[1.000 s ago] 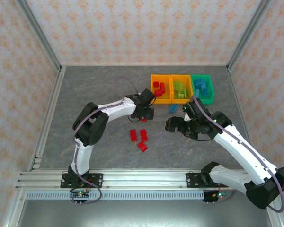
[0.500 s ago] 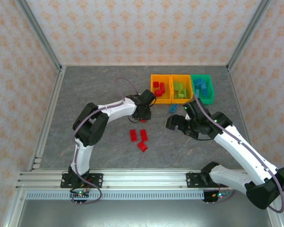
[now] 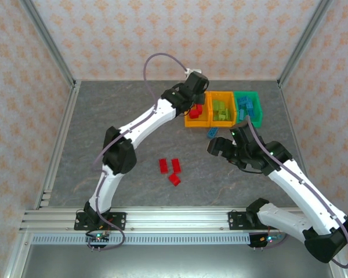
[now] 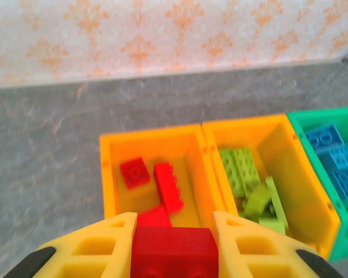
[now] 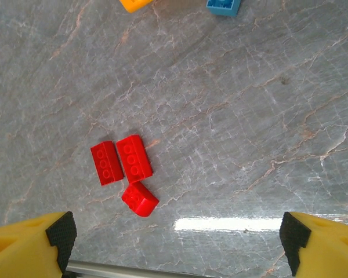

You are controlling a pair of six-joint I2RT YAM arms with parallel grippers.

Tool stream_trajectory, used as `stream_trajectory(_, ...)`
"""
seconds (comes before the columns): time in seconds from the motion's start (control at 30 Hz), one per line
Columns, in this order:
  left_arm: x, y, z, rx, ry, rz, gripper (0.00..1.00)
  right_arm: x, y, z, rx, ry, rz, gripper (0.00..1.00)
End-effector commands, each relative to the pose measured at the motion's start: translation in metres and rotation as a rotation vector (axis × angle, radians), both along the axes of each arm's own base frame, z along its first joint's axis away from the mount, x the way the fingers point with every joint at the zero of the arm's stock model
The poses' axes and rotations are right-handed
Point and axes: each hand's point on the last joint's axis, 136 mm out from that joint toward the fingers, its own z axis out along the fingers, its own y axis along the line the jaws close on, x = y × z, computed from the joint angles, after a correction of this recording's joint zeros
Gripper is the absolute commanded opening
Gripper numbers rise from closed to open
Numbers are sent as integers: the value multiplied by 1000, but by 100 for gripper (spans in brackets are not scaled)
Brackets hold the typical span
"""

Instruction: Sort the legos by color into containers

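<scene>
My left end effector (image 4: 174,223) is clamped shut on a red brick (image 4: 174,252), which lies long side crosswise between my two yellow fingers (image 4: 98,243). The first orange bin (image 4: 107,174), where the other red pieces lie, is straight ahead of that brick and below it. Its long axis runs away from me, so the brick sits square across it. I judge I'm above its middle rather than its near wall, though the wrist picture is soft with blur and I can't be sure. No reach forward is needed before letting go. The second orange bin (image 4: 249,120), holding lime green pieces, touches the first on the right, and the green bin (image 4: 316,114) with the blue ones comes after that.

My right end effector (image 5: 177,231) stands wide open with nothing in it, hovering over the table (image 5: 249,145). Three loose red bricks (image 5: 126,174) huddle together below it, toward the left of that view. A blue brick (image 5: 223,6) lies at the view's far edge, near the bins. My right arm is the nearer one to all of these.

The table is grey and veined like stone, glossy enough to throw back a lamp's glare. Patterned walls (image 3: 162,35) and metal posts (image 3: 46,40) close it in.
</scene>
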Motion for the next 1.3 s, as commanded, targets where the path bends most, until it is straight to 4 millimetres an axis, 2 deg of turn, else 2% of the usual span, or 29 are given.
stream_trajectory(0.0, 20, -5, -15, 89, -19, -28, 35, 2, -7, 9, -14, -35, -32, 93)
stream_trajectory(0.1, 27, -9, -3, 80, -43, -40, 51, 1, -6, 9, -10, -32, -30, 93)
stream_trajectory(0.23, 12, 1, 22, 55, -18, -16, 55, 2, -10, 8, -32, -35, -37, 93)
stream_trajectory(0.37, -19, 19, 37, 41, 42, -2, 53, 7, -8, 7, -34, -47, -38, 93)
stream_trajectory(0.43, -38, 30, 35, 38, 73, 2, 52, 11, -5, 5, -36, -49, -33, 93)
stream_trajectory(0.57, -89, 58, 29, -30, 141, 13, 51, 20, 2, 0, -54, -33, -10, 93)
stream_trajectory(0.73, -161, 100, 6, -81, 240, 65, 51, 29, 10, -7, -87, -11, 23, 93)
stream_trajectory(0.83, -203, 118, -8, -73, 287, 90, 51, 34, 13, -12, -100, -5, 35, 94)
stream_trajectory(0.97, -256, 129, -47, -104, 418, 133, 51, 38, 18, -17, -106, 8, 53, 94)
stream_trajectory(1.1, -286, 123, -94, -150, 531, 152, 51, 40, 21, -24, -113, 26, 70, 94)
stream_trajectory(1.27, -291, 106, -139, -171, 617, 125, 52, 38, 23, -28, -111, 45, 80, 94)
